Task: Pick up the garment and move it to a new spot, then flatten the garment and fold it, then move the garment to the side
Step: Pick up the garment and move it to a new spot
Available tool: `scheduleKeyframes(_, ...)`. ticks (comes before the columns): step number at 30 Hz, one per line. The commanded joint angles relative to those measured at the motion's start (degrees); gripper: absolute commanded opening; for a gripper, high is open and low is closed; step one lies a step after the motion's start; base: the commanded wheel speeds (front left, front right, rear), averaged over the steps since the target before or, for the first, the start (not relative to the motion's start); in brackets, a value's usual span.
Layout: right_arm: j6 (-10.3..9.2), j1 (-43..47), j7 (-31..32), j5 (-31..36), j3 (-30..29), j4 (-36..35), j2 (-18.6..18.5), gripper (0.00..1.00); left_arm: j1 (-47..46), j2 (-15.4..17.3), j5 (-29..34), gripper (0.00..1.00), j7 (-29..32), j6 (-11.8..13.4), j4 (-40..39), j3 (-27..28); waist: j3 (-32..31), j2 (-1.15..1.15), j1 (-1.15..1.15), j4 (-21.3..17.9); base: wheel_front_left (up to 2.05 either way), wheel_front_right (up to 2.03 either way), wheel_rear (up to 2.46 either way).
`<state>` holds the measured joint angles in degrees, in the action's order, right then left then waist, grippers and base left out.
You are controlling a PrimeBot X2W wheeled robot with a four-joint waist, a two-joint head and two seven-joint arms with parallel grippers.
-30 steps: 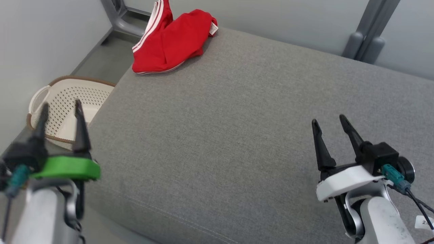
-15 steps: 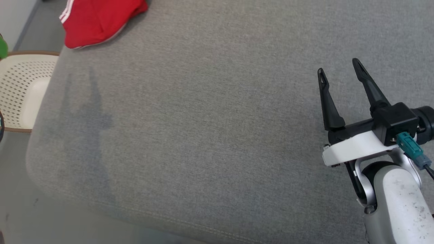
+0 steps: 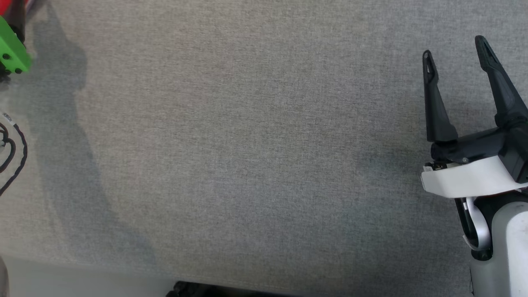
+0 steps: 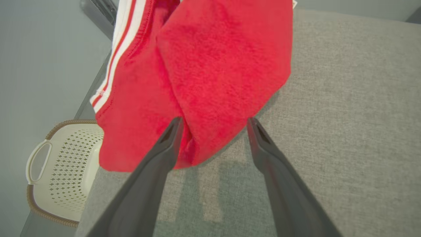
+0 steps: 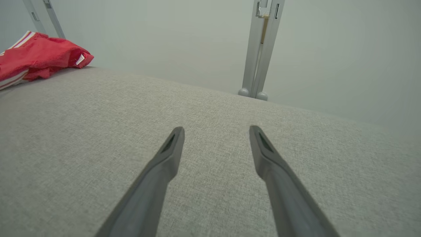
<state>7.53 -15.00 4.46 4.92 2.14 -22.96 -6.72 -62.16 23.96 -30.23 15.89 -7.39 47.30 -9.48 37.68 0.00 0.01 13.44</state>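
Note:
The garment [image 4: 213, 65] is red with white stripes and lies bunched at the far left corner of the grey cushion [image 3: 247, 144]. My left gripper [image 4: 214, 120] is open, its two fingertips on either side of the garment's near edge, just above the cushion. Whether they touch the cloth I cannot tell. Its green mount [image 3: 10, 51] is at the head view's top left. My right gripper [image 3: 455, 48] is open and holds nothing, hovering over bare cushion at the right. From the right wrist view the garment [image 5: 39, 59] lies far off to the left of that gripper [image 5: 216, 129].
A cream perforated basket [image 4: 62, 171] with a brown rim stands on the floor beside the cushion's left edge, below the garment. A grey metal post [image 5: 260, 49] rises against the pale wall behind the cushion. Black cables [image 3: 12, 152] hang at the head view's left edge.
The head camera has tipped down and shifted, so the basket and all but a sliver of the garment have left that view. My left arm has reached forward to the garment. Both grippers have stayed open.

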Motion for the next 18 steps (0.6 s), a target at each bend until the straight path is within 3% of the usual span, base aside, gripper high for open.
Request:
scheduleKeyframes(1,-0.09,-0.5,0.1,0.5,0.0,-0.7,-0.1,1.00,-1.3,0.6,-0.7,1.00,-0.6,0.0,1.0,-0.1,4.4,0.00,-0.01,-3.0,0.00,0.00,0.00)
scheduleKeyframes(9,-0.09,-1.0,-0.1,0.6,-0.3,-1.5,0.0,1.00,-2.2,2.8,0.6,1.00,-6.3,0.6,6.8,-1.4,4.8,0.00,-0.01,-3.2,0.00,0.00,0.00)
scheduleKeyframes(10,-0.08,-1.0,-0.1,0.6,-0.2,-1.5,0.1,1.00,-2.5,2.9,0.7,0.96,-7.4,0.9,7.2,-1.4,4.7,0.00,-0.01,-3.2,0.00,0.00,0.00)
scheduleKeyframes(11,-0.09,-1.1,-0.3,0.7,-0.1,-1.4,0.2,1.00,-3.4,3.3,1.2,0.41,-10.0,1.0,8.2,-1.5,4.5,0.00,-0.01,-3.3,0.00,0.00,0.00)
scheduleKeyframes(13,-0.08,-1.2,-0.6,0.7,-0.1,-1.0,0.3,1.00,-4.2,3.6,1.8,0.00,-12.8,1.2,8.7,-1.8,4.3,0.00,-0.01,-3.4,0.00,0.00,0.00)
scheduleKeyframes(18,-0.08,-1.4,-1.7,0.1,-0.3,0.5,0.9,1.00,-5.7,3.9,3.2,0.00,-16.9,1.0,10.8,-3.0,2.7,0.00,-0.01,-3.8,0.00,0.00,0.00)
